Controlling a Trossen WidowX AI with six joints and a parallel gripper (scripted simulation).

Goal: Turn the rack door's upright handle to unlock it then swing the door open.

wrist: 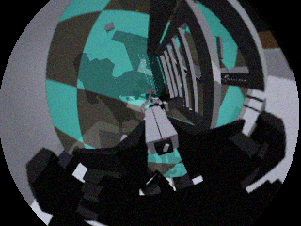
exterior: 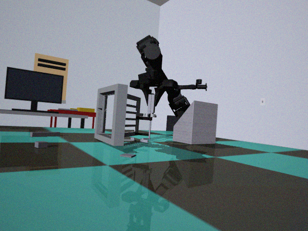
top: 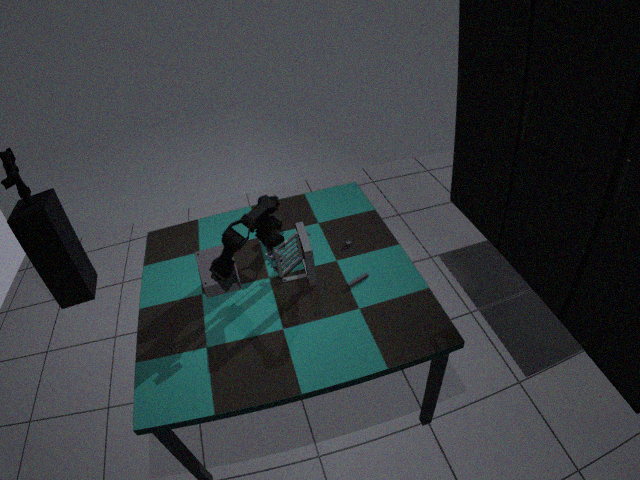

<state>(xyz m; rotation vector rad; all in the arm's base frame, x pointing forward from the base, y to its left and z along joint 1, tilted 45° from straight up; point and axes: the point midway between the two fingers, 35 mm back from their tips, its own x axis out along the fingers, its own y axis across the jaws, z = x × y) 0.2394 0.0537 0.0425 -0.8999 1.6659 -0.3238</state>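
- Bar (top: 358, 279) (exterior: 44, 134) (wrist: 219, 47) and small block (exterior: 41, 144): left of the frame in the exterior view, resting on the table, well apart from it.
- Frame (top: 305, 242) (exterior: 120, 116) (wrist: 215, 71): upright on the table.
- Door (exterior: 137, 111) (wrist: 189, 71): slatted, swung out to the right of the frame. Opening looks wide; cannot tell whether it exceeds 80 degrees.
- Handle (exterior: 150, 101) (wrist: 160, 124): upright, on the door's free side, right of the frame. Unlocking judged done, since the door stands open; exact turn unread.
- Gripper (exterior: 150, 105) (wrist: 156, 121): closed on the handle, right of the frame. Release and withdrawal remain.
- Arm's base block (top: 206, 273) (exterior: 203, 124): farther right of the frame, apart from the door.
- Judged remaining: confirm angle, swing further if short, keep the handle turned, let go, back clear.
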